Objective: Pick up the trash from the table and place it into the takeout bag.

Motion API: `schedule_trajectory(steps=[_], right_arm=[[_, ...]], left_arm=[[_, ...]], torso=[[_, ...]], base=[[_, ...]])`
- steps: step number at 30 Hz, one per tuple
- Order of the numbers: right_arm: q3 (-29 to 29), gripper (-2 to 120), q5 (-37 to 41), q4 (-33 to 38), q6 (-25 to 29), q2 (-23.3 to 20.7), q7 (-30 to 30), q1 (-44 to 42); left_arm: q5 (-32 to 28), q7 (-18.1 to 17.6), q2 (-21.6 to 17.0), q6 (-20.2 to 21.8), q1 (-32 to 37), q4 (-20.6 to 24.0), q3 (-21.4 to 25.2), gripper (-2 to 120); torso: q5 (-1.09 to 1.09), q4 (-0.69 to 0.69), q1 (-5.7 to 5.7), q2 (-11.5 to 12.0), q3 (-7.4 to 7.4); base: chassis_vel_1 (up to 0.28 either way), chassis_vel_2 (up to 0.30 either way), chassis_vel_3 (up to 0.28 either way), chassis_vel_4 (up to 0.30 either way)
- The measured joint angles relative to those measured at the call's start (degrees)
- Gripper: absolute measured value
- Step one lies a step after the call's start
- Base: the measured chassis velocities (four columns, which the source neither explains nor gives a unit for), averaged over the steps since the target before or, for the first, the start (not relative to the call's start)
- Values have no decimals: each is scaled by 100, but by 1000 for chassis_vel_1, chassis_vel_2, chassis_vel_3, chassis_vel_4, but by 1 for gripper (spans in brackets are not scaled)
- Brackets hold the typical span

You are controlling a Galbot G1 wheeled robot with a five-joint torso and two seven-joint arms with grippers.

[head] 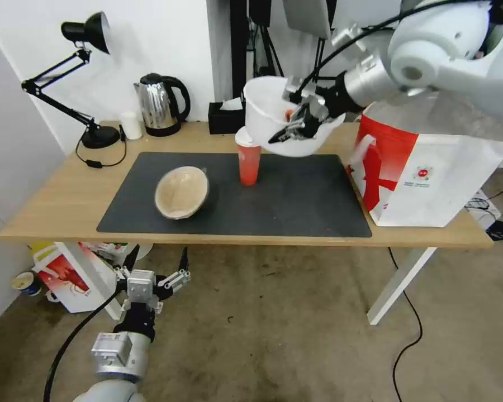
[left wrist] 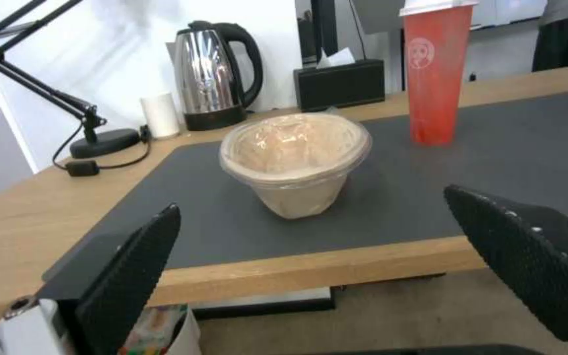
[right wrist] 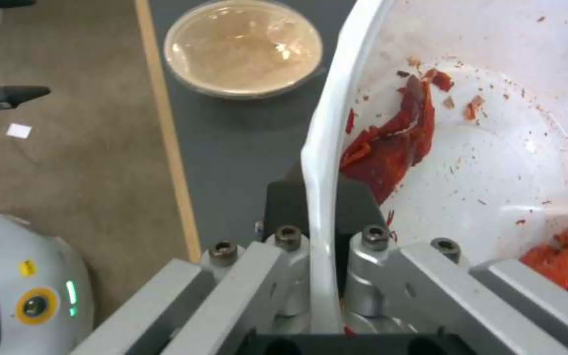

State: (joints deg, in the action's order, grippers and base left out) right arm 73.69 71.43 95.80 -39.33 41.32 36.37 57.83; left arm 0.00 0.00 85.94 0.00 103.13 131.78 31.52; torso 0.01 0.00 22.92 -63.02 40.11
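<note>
Right pincer (head: 297,124) clamped on the rim of the white plastic bowl (head: 268,111) – tilted, held above the worktop (head: 56,201) beside the takeout bag (head: 430,173). Red cup (head: 249,159) and tan lidded bowl (head: 182,192) on the dark mat (head: 296,201). Left pincer (head: 151,279) – fingers apart, below the worktop edge.

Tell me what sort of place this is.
Probably an office or lab corner: a light-wood table carries a black desk lamp and steel electric kettle, with cables across the bare concrete floor.
</note>
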Motion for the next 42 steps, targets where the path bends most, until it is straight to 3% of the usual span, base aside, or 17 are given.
schedule_trajectory(steps=[26,42], right_arm=[[164,0,-523,-952,236,-515,633,499],[178,0,-677,-964,272,-913,692,437]], left_arm=[[0,0,0,0,-1,0,0,100],[0,0,0,0,0,0,-1,100]], torso=[[0,0,0,0,0],[-1,1,0,0,0]], base=[[0,0,0,0],[0,0,0,0]])
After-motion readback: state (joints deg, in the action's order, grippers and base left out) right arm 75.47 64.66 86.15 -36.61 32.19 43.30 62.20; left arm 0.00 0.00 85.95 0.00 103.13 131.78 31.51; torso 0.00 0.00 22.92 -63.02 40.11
